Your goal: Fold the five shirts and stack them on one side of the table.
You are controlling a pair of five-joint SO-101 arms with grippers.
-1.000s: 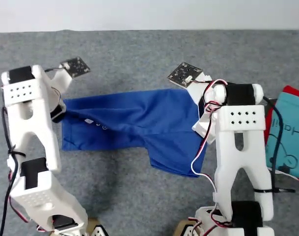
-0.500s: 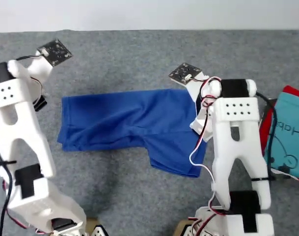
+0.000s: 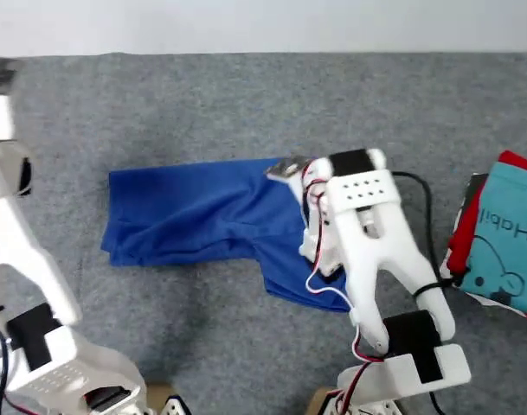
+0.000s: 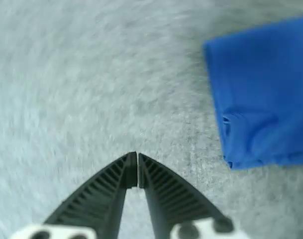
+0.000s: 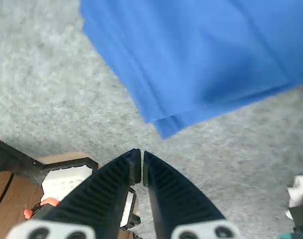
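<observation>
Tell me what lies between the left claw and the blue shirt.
Bare grey mat alone separates left claw and blue shirt, per left wrist view.

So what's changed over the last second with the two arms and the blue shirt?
The left arm pulled away from the left edge of the blue shirt, out to the left; the left gripper is shut on nothing. The right arm swung from the shirt's right edge in over its right part. The blue shirt's left part shifted; the teal shirt at right stayed put.

Smooth blue cloth shirt [image 3: 202, 212], rough grey carpet [image 3: 246, 104]
</observation>
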